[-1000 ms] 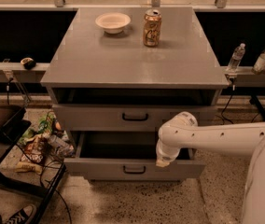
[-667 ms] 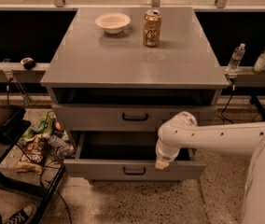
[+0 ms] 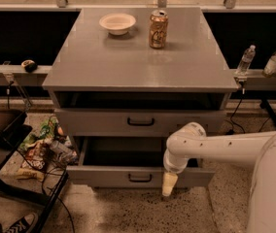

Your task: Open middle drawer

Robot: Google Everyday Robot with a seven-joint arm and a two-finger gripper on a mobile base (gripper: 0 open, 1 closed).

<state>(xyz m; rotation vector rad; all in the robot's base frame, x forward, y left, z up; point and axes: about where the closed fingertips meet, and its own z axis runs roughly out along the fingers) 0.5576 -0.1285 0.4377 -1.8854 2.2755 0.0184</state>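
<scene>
— Where is the gripper sitting?
— The gripper [image 3: 169, 184] is hanging point-down at the end of the white arm [image 3: 225, 147]. It is crossing the front panel of the middle drawer [image 3: 104, 176], just right of the small black handle [image 3: 140, 177] and apart from it. Whether it is clamped or loose, I cannot tell.
— And the drawer itself?
— It is standing pulled out, showing its shallow grey tray. It is lying beneath the taller-fronted drawer [image 3: 94, 123], whose front is sitting further back.
— Anything around?
— A white bowl [image 3: 117, 22] and a soda can [image 3: 158, 29] are standing near each other at the back of the cabinet top [image 3: 138, 67]. A plastic bottle [image 3: 245, 61] is standing on the ledge at right.
</scene>
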